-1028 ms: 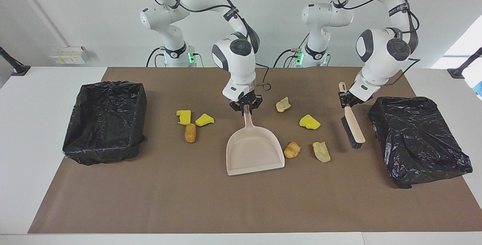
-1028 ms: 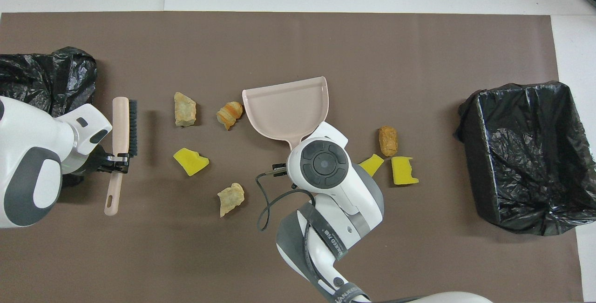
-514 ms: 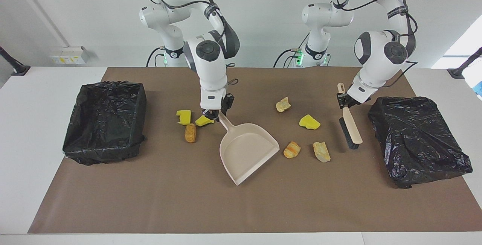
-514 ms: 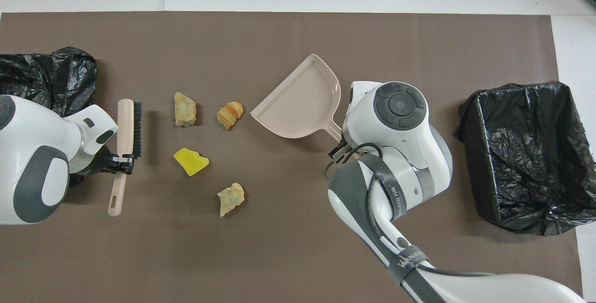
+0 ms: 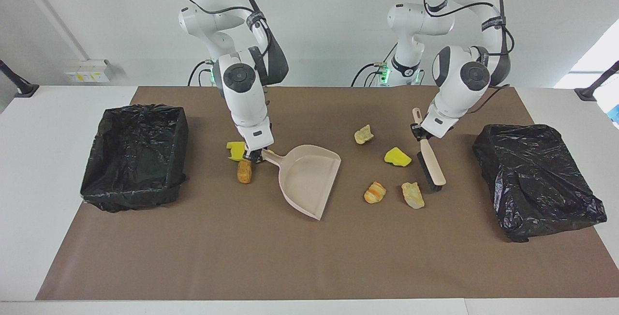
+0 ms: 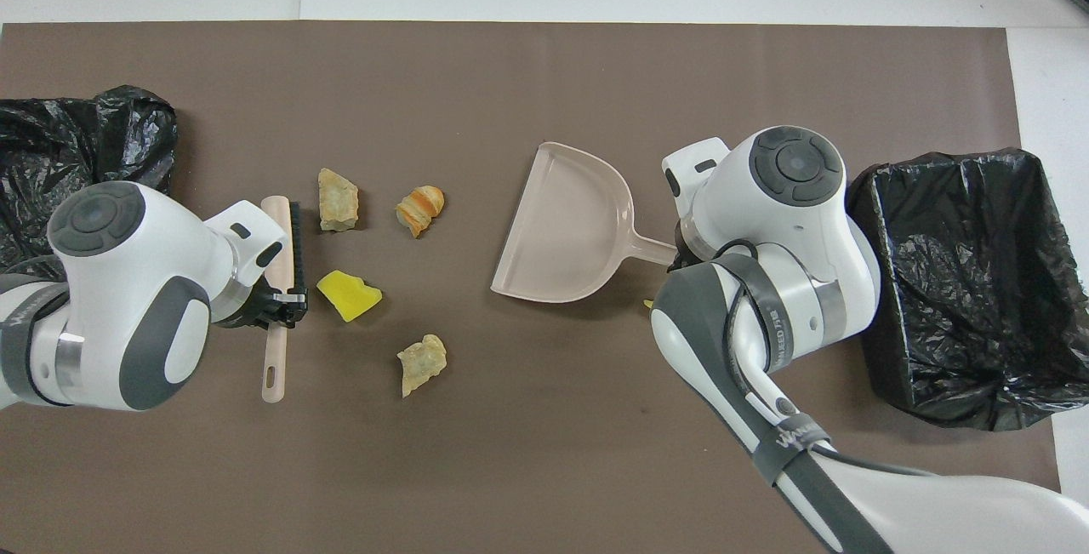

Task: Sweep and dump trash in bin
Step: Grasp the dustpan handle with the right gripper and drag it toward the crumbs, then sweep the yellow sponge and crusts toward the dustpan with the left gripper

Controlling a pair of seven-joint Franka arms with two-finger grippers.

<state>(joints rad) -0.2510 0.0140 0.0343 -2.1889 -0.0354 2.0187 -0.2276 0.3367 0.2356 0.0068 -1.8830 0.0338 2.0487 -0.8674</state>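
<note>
My right gripper (image 5: 254, 154) is shut on the handle of the beige dustpan (image 5: 307, 179) (image 6: 570, 235), whose mouth faces the left arm's end of the table. Beside that gripper lie a yellow trash chunk (image 5: 235, 149) and an orange-brown lump (image 5: 244, 172); in the overhead view the arm hides them. My left gripper (image 5: 419, 132) (image 6: 287, 305) is shut on the beige brush (image 5: 430, 166) (image 6: 282, 277), bristles down, next to a yellow chunk (image 5: 397, 157) (image 6: 349, 296). A pale lump (image 5: 412, 195), a striped orange lump (image 5: 375, 192) and another pale lump (image 5: 363, 134) lie between brush and dustpan.
The open bin (image 5: 135, 155) (image 6: 970, 282), lined with black plastic, stands at the right arm's end of the brown mat (image 5: 309, 257). A crumpled black bag heap (image 5: 537, 179) (image 6: 76, 145) sits at the left arm's end.
The right gripper swung the dustpan toward the bin's end and turned its mouth toward the loose pieces. The left gripper carried the brush toward the middle, up to the yellow chunk.
</note>
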